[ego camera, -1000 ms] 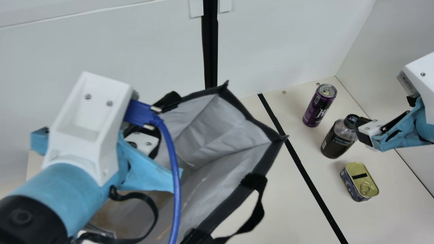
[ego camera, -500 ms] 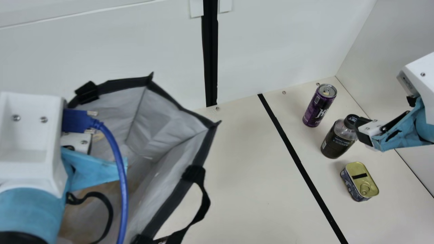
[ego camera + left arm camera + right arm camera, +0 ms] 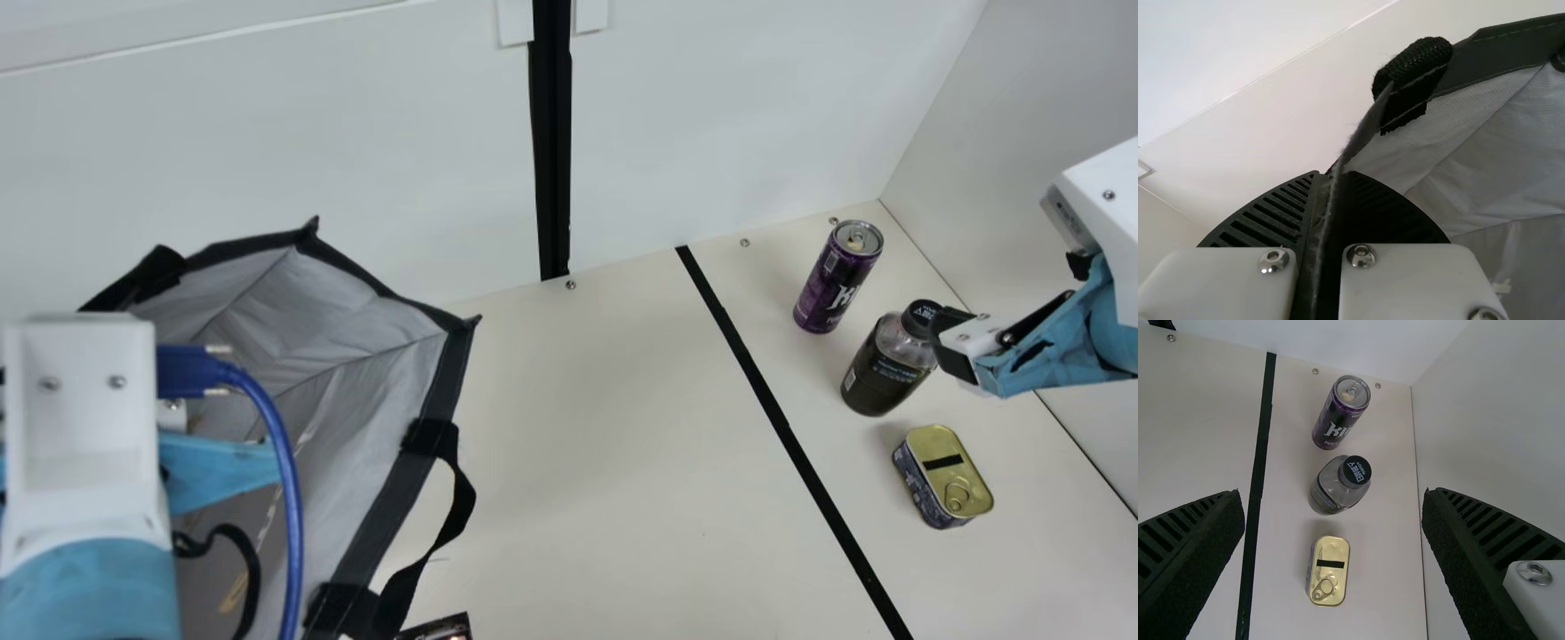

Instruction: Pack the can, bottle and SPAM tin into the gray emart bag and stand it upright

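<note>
At the lower left of the main view, the bag (image 3: 378, 436) is gaping, and the left gripper (image 3: 218, 469) is pinching its rim between its fingers. Along the right, the right gripper (image 3: 953, 344) is holding its fingers wide, while the can (image 3: 834, 283), bottle (image 3: 880, 372) and tin (image 3: 951, 471) are resting on the bench (image 3: 578, 444).

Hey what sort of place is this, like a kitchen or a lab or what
Most likely a robotics lab's test booth: plain white panels wall in the cream tabletop, a blue cable plugs into the left arm, and its black ribbed pincer clasps the edge of a gray fabric bag.
</note>
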{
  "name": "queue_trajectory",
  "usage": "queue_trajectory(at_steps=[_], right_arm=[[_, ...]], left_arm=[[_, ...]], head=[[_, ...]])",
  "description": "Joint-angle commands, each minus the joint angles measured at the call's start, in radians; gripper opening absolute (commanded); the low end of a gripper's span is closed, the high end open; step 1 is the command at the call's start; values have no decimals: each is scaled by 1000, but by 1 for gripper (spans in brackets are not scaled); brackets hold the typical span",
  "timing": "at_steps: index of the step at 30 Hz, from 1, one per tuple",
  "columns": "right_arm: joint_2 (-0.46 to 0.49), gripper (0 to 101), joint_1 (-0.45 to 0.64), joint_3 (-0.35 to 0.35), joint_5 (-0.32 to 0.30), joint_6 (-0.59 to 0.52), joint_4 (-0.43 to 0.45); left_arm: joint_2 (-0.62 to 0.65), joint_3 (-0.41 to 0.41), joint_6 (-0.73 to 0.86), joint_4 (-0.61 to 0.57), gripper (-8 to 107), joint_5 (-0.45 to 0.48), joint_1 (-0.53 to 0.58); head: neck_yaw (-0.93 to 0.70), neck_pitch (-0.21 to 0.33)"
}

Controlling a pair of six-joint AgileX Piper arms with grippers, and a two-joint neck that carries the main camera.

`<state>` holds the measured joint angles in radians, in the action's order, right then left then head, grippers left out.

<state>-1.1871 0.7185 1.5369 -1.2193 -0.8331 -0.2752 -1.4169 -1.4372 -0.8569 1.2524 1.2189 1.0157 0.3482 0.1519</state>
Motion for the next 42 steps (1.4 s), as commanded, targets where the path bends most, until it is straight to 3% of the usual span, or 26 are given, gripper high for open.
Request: queue_trajectory(at_steps=[1, 15, 19, 28, 42], right_arm=[[0, 95, 0, 0, 0, 0, 0], [0, 95, 0, 0, 0, 0, 0], [0, 95, 0, 0, 0, 0, 0], [0, 95, 0, 0, 0, 0, 0], [0, 95, 0, 0, 0, 0, 0]], left_arm=[[0, 28, -20, -5, -8, 1, 5], [-36, 138, -145, -136, -8, 1, 99], [-45, 137, -163, -188, -8, 1, 137], [-47, 67, -153, -440, -8, 1, 208], [-16, 123, -49, -736, -8, -192, 68]], head=[[1, 23], [1, 23], [1, 23], [1, 23], [1, 23]])
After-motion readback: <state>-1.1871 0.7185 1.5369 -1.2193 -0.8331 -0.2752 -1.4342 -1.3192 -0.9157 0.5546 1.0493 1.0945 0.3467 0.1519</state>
